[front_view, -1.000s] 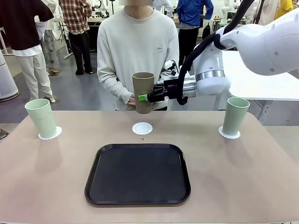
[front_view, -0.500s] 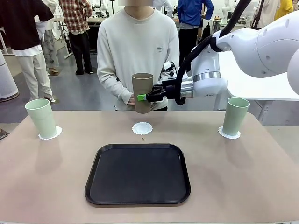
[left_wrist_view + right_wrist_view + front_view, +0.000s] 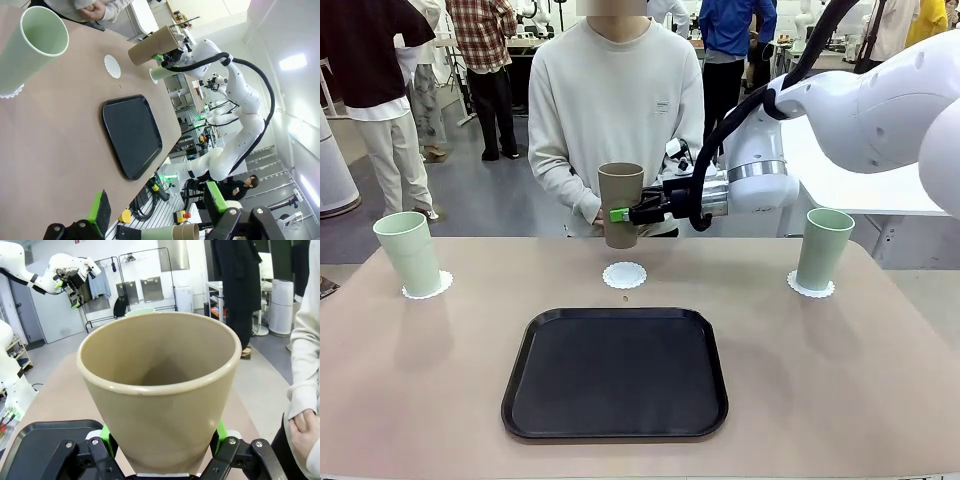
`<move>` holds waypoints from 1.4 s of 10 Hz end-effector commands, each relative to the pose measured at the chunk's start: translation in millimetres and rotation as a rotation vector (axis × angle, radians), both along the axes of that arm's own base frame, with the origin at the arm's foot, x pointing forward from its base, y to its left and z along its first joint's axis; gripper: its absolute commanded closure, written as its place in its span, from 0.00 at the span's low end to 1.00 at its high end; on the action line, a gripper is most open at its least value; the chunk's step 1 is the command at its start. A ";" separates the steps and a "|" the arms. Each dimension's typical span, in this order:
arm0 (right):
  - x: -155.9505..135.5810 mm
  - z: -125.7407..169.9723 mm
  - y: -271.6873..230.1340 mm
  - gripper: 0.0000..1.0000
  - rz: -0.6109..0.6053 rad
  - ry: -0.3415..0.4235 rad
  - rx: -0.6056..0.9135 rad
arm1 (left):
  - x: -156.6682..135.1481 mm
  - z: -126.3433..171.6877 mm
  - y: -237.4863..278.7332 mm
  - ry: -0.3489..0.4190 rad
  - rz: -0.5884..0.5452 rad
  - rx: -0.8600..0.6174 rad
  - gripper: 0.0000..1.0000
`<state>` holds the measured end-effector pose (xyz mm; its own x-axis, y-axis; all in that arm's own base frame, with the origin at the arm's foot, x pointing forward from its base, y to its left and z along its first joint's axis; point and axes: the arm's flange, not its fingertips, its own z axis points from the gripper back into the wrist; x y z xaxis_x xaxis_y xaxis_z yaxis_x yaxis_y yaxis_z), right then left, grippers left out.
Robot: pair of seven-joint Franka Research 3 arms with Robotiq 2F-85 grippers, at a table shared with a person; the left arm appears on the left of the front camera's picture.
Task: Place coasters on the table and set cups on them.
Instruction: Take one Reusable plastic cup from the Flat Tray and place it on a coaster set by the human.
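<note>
My right gripper (image 3: 621, 214) is shut on the tan brown cup (image 3: 620, 205), holding it upright in the air above and just behind the bare middle coaster (image 3: 624, 275). In the right wrist view the brown cup (image 3: 160, 390) stands between the green pads (image 3: 106, 434). One mint green cup (image 3: 409, 253) stands on a coaster (image 3: 427, 286) at the far left of the table (image 3: 840, 380). Another green cup (image 3: 823, 249) stands on a coaster (image 3: 810, 287) at the far right. My left gripper (image 3: 157, 210) is open, off the table's side, with the left green cup (image 3: 30, 47) ahead of it.
A black tray (image 3: 616, 372) lies bare in the near middle of the table. A person (image 3: 615, 100) stands at the far edge right behind the brown cup, hands (image 3: 305, 432) held close to the body. A white table (image 3: 860, 170) stands at the back right.
My right gripper has carried the brown cup a little to the left and slightly lower, towards the middle coaster. The green cups and the tray have not moved.
</note>
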<state>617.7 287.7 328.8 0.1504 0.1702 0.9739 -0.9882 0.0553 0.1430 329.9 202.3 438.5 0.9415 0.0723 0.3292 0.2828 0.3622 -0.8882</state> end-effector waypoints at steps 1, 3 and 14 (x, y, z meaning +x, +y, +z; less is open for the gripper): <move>16.4 -10.8 2.8 0.16 0.042 -0.030 0.043 | -0.2 2.9 0.0 -0.007 0.005 -0.010 0.00; 15.3 -21.6 -0.8 0.16 0.069 -0.018 0.001 | -0.2 2.9 0.0 -0.007 0.005 -0.010 0.00; 19.0 -68.6 -9.5 0.16 0.210 -0.095 -0.064 | -0.2 2.9 0.0 -0.007 0.005 -0.010 0.00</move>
<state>624.6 273.3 262.3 0.0394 0.2586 0.9652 -0.9909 -0.1147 0.0712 329.9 202.3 438.5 0.9415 0.0723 0.3292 0.2828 0.3622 -0.8882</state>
